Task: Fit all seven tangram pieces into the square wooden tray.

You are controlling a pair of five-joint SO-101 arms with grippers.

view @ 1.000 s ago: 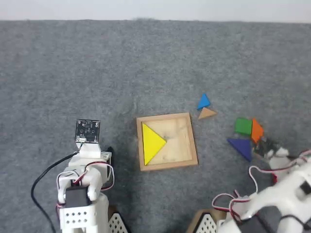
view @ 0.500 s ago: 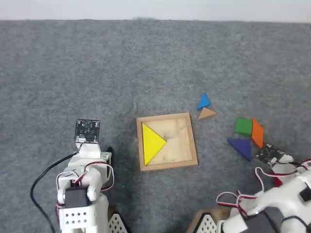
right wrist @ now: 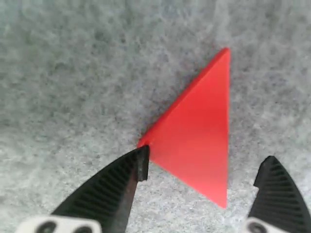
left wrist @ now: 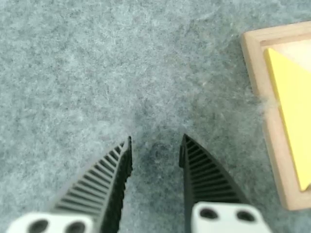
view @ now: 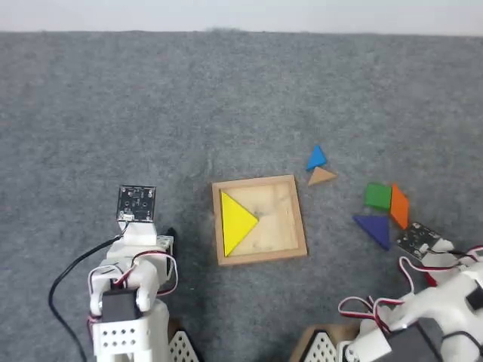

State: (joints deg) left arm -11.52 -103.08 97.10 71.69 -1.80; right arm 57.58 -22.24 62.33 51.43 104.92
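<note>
1. Right claw (right wrist: 206, 165): jaws spread wide and gripping nothing. It hangs over the red triangle (right wrist: 197, 145), which lies flat on the grey felt worktop (view: 151, 98). One jaw tip sits right at a corner of the piece; the other stands apart from its far edge.
2. Left claw (left wrist: 155, 145): jaws parted, empty, low over bare felt at about 8 o'clock of the tray (view: 260, 256).
3. Tray at worktop centre. The yellow triangle (view: 236, 221) lies inside against the 9 o'clock wall, apex toward the middle. The rest of the tray floor is bare wood.
4. Loose pieces from 1 to 3 o'clock of the tray: blue triangle (view: 316, 157) and tan triangle (view: 321, 176) near its corner; green square (view: 377, 196), orange piece (view: 399, 205) and dark blue triangle (view: 375, 228) clustered farther out.
5. Step in hand, as judged: pick up the red triangle, with one of seven pieces seated.
6. Doing it well:
   - Shift the claw so the jaws bear on flat edges, not a corner, or the piece will likely pivot out.
   - Go low. The piece looks thin and the felt will give a little.
   - Close slowly and lift level.
   - Carry toward 10 o'clock and lower it into the open half without nudging the yellow.
</note>
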